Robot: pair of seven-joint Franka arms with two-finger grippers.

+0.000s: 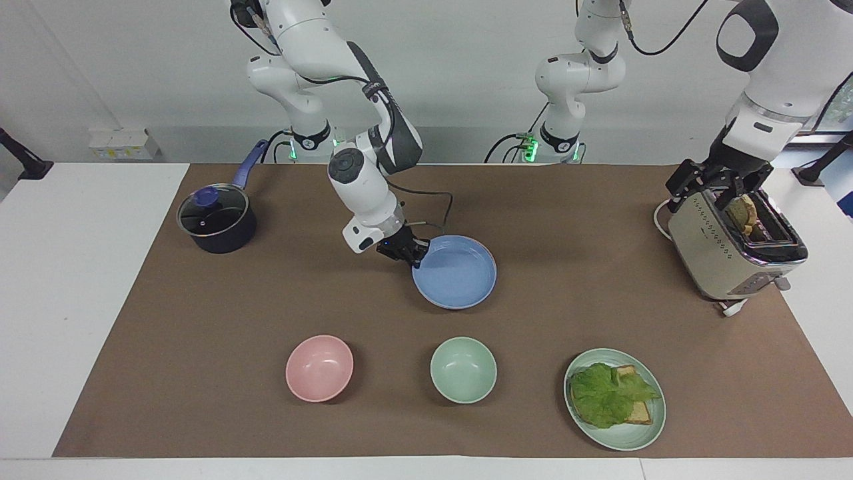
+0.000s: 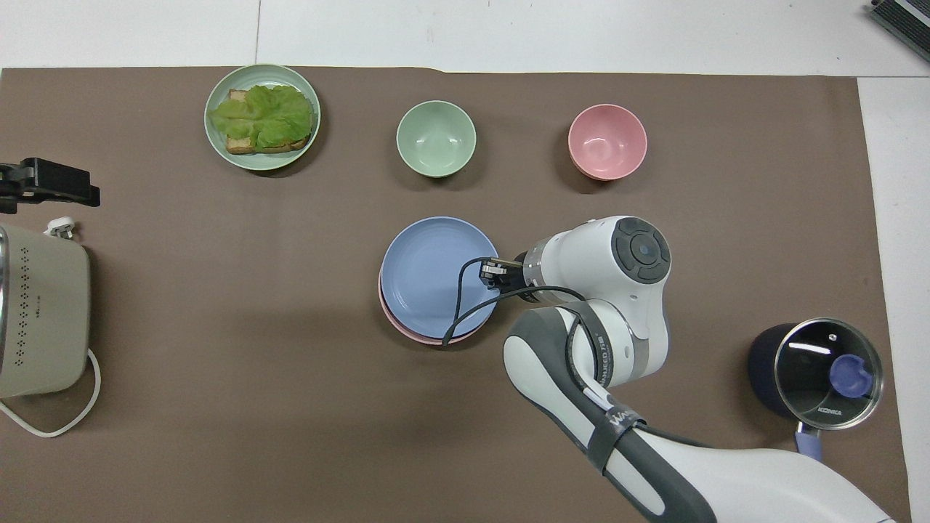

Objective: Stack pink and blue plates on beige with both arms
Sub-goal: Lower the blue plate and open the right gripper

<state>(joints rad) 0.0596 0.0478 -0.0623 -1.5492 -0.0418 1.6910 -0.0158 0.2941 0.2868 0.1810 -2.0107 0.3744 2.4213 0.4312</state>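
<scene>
Nearly done, by the look of it: blue plate (image 1: 460, 277) sits on the pink plate (image 2: 414, 335) mid-table, approx concentric. From overhead only a thin pink crescent shows at the edge nearer the robots; in the facing view the pink is fully covered. Blue looks level and seated, not tilted.

Beige plate: can't see it anywhere. It may lie under the pink, but nothing shows, so can't confirm the stack has 3 layers.

Right gripper (image 1: 412, 254) is at the blue plate's rim, on the side toward the right arm's end of the table, low and touching or just beside the rim. Can't tell if it grips the rim or has let go.

Left gripper (image 1: 714, 179) waits over the toaster (image 1: 716, 253) at the left arm's end, jaws wide, nothing in them as far as I can see.

Left to do, my guess: right gripper to come clear of the rim w/o dragging blue off centre, then arm away. If beige isn't under the pile, the real job isn't finished
</scene>
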